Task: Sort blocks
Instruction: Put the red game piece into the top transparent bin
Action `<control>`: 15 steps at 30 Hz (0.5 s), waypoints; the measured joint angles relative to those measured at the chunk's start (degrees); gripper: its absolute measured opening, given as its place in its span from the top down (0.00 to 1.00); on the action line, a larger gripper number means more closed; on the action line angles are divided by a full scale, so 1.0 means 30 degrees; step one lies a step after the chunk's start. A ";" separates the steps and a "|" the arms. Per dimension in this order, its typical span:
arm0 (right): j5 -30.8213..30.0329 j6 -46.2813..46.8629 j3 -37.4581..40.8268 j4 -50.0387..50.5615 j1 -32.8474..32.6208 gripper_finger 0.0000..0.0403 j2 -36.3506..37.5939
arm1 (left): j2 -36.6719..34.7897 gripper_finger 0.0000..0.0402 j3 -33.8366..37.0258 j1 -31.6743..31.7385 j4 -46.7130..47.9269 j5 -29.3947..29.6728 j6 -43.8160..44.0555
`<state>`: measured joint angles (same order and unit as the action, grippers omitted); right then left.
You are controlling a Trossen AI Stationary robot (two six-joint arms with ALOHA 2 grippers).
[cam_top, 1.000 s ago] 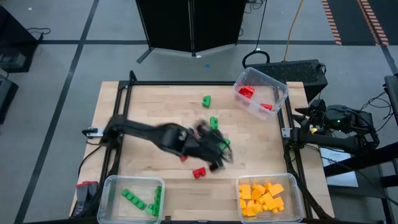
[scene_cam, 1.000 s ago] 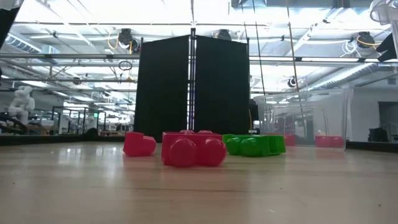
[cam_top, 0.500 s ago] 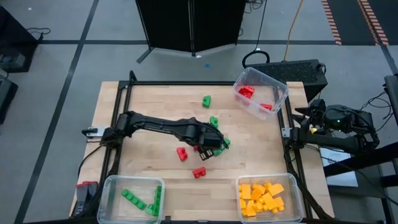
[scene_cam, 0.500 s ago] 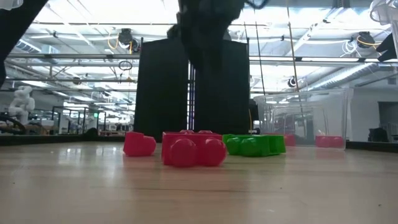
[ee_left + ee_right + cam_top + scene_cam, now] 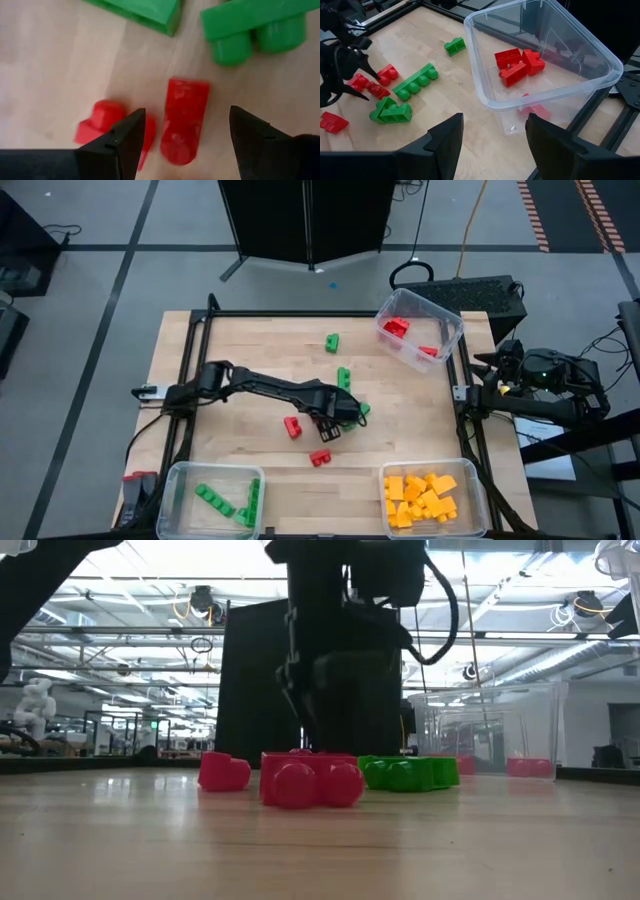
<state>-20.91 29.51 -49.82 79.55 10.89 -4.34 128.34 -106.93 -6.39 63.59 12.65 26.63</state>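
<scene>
My left gripper (image 5: 186, 112) points down over the middle of the table (image 5: 250, 340), open, one finger on each side of a small red block (image 5: 181, 131) that lies on the wood. I cannot tell whether a finger touches it. A second red block (image 5: 102, 125) lies just beyond one finger. Two green blocks (image 5: 252, 25) lie close by. In the high view the gripper (image 5: 335, 418) hides these red blocks. My right gripper (image 5: 492, 142) waits open beyond the table's right edge, facing the bin with red blocks (image 5: 520, 62).
Loose red blocks (image 5: 292, 426) (image 5: 321, 457) and green blocks (image 5: 331, 341) (image 5: 344, 377) lie around the left gripper. A clear bin of green blocks (image 5: 210, 498) stands near left, one of yellow-orange blocks (image 5: 428, 498) near right, a tilted one with red blocks (image 5: 420, 330) far right.
My left gripper has come down from above the low view's frame to just above the table, behind the red blocks, and has tipped from a slant to point nearly straight down. Its fingers have stayed open. No block has moved.
</scene>
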 joint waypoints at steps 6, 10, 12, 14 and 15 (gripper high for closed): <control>0.0000 -0.0048 0.0000 0.0007 -0.0006 0.48 0.0000 | -0.0106 0.47 0.2217 0.0217 -0.1542 -0.1061 0.0542; 0.0000 -0.0048 0.0000 0.0007 -0.0006 0.48 0.0000 | -0.0201 0.61 0.2817 0.0233 -0.2084 -0.1106 0.0879; 0.0000 -0.0054 0.0000 0.0020 -0.0006 0.48 0.0000 | -0.0201 0.74 0.2898 0.0212 -0.2315 -0.1211 0.0876; 0.0000 -0.0055 0.0000 0.0022 -0.0004 0.48 0.0000 | -0.0210 0.89 0.2895 0.0218 -0.2339 -0.1094 0.0885; 0.0000 -0.0055 0.0000 0.0022 -0.0006 0.48 -0.0003 | -0.0217 0.92 0.2825 0.0231 -0.2313 -0.1094 0.0921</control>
<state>-20.91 29.34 -49.82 79.61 10.87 -4.35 127.69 -98.46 -5.70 56.65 9.37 29.39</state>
